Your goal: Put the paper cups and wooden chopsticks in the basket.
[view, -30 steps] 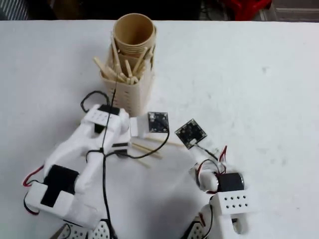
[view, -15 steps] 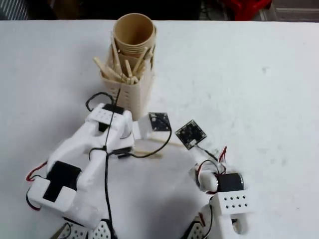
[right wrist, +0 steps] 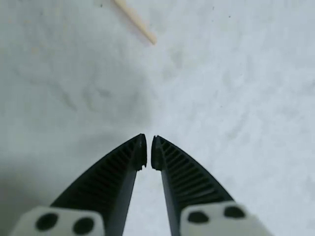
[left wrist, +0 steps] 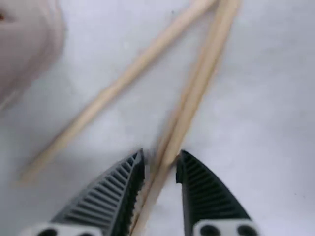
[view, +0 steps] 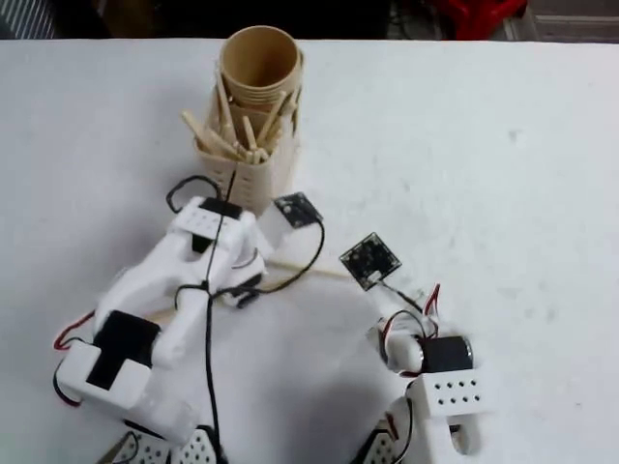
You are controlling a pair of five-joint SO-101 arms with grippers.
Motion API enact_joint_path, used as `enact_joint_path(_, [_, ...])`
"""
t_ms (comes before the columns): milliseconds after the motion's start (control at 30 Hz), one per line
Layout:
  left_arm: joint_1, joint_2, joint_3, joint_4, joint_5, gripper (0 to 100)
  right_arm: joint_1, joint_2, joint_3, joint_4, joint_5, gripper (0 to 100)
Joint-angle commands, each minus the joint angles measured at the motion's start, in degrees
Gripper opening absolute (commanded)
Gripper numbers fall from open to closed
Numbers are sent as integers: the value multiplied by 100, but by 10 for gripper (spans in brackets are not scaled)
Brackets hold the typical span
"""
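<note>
Basket [view: 253, 182] stands near the desk's [view: 493, 145] far edge, toward the left side. The paper cups [view: 259, 60] are stacked in it already, and a bundle of chopsticks [view: 224, 143] pokes out beside them at angles. That part of the task looks done.

What's left, judging by the layout, is the loose sticks on the desk between basket and near edge. Left end effector [left wrist: 160, 166] is low over them. Its jaws are narrow, one on each side of a chopstick pair [left wrist: 199, 88], with the gap barely wider than the sticks. Reads as a pinch, probably near one end so the pair can be tipped up into the basket. A single chopstick [left wrist: 118, 86] lies just beside the pair, angled away and outside the jaws, so likely a separate pick.

Right end effector [right wrist: 148, 150] hangs above bare desk with tips nearly touching, holding nothing. Looks parked to stay clear of the left arm. A stick tip [right wrist: 136, 22] pokes in farther off.

Hard to see:
- From above, the left arm covers its own jaws and most of the loose sticks. Only a stretch of stick [view: 314, 270] shows past the cable.
- Can't tell if the pair is lifted or flat on the desk.
- Both ends of the pair are cut off in the left wrist view.
- A pale blur [left wrist: 24, 44] at that view's corner can't be identified.
- Cup count in the stack is unclear.
</note>
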Motion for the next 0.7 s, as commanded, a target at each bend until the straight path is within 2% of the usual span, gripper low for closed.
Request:
enact_joint_path(0, [224,-13,-123,-246,9,15,75,-75,-26,-92,-44,34])
enact_joint_path(133, [233,-66,-141,-176,-325,21,321,-75,-26,-119,-44,34])
enact_joint_path(300, [233,-286,-536,527,-589,22,488,-75,-26,-171,-44,34])
enact_joint_path(667, [611,-2510,-659,1521,-862,22,532,-75,149,-453,-44,34])
